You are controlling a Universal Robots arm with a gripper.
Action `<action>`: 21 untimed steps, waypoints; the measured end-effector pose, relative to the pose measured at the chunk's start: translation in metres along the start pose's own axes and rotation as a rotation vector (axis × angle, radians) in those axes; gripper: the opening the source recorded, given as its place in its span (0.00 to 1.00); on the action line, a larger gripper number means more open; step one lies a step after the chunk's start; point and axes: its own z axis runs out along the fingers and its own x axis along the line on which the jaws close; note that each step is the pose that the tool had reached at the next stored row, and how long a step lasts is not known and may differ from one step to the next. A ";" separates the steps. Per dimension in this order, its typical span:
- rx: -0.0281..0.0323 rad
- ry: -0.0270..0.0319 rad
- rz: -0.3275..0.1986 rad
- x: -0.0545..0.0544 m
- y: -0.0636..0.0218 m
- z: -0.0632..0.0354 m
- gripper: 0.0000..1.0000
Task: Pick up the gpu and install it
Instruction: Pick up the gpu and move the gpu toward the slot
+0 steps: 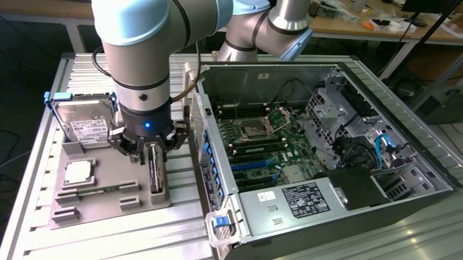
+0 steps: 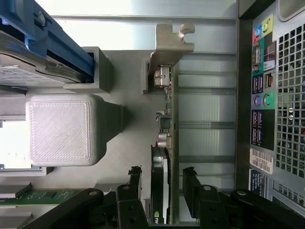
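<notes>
gpu (image 2: 168, 119) within wide-open hand (image 2: 162, 175)

The gpu (image 2: 164, 139) has a bare silver metal bracket (image 2: 172, 45); the grey holder block (image 2: 59, 131) is matt, finely ribbed plastic.

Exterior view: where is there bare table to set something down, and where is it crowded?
Bare slatted table lies between the grey tray and the edge nearest the camera, and behind the hard drive. Crowded: the tray's edge beside the computer case, where the open gripper straddles the gpu.
</notes>
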 end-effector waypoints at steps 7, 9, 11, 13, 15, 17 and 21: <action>0.0000 0.0000 0.000 0.000 0.0000 0.0000 0.40; 0.0001 0.0001 0.000 0.000 0.0000 0.0000 0.34; 0.0000 0.0000 0.000 0.000 0.0000 0.0000 0.27; 0.0000 0.0001 0.000 0.000 0.0000 0.0000 0.27; 0.0000 0.0001 0.000 0.000 0.0000 0.0000 0.27; 0.0001 0.0001 0.000 0.000 0.0000 0.0000 0.27; 0.0001 0.0001 0.000 0.000 0.0001 -0.0012 0.27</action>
